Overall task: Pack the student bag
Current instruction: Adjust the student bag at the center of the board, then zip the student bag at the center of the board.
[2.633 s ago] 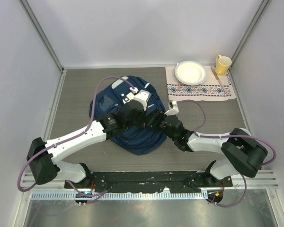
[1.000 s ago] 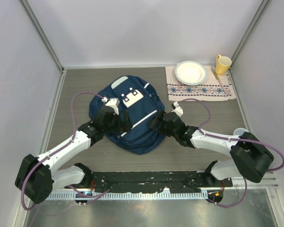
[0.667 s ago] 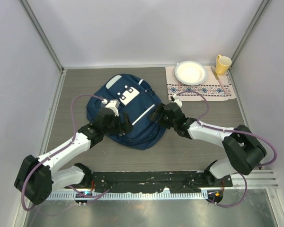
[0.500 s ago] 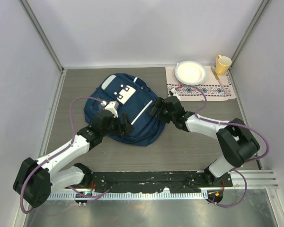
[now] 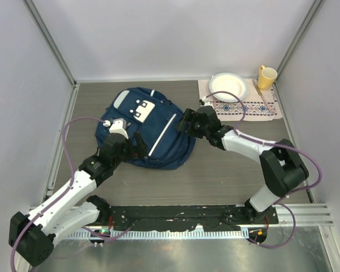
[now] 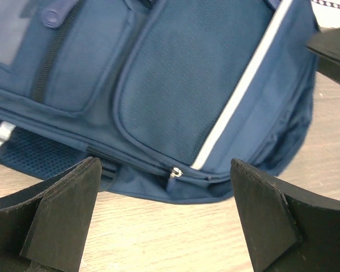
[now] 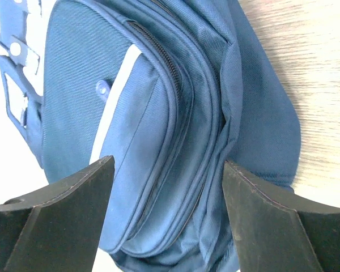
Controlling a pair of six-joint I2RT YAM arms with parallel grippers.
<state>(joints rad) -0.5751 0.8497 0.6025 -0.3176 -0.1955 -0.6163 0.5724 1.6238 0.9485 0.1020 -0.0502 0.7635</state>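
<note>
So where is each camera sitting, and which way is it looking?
Top: above and behind, looking down on bag, left arm, right arm.
Left wrist: on the left arm, facing the bag's pockets; left fingers show.
Right wrist: on the right arm, facing the bag's side; right fingers show.
Shared: all three see the bag.

Overhead: bright, even, diffuse light. Only faint soft shadows under my arms on the table (image 5: 226, 175).

Left wrist: my left fingers (image 6: 51, 221) read near-black, detail lost. The bag (image 6: 198, 90) weave is crisp between them, softer toward its edge.

Right wrist: blown-out white glare beside my right fingers (image 7: 272, 226); tabletop pale, washed.
</note>
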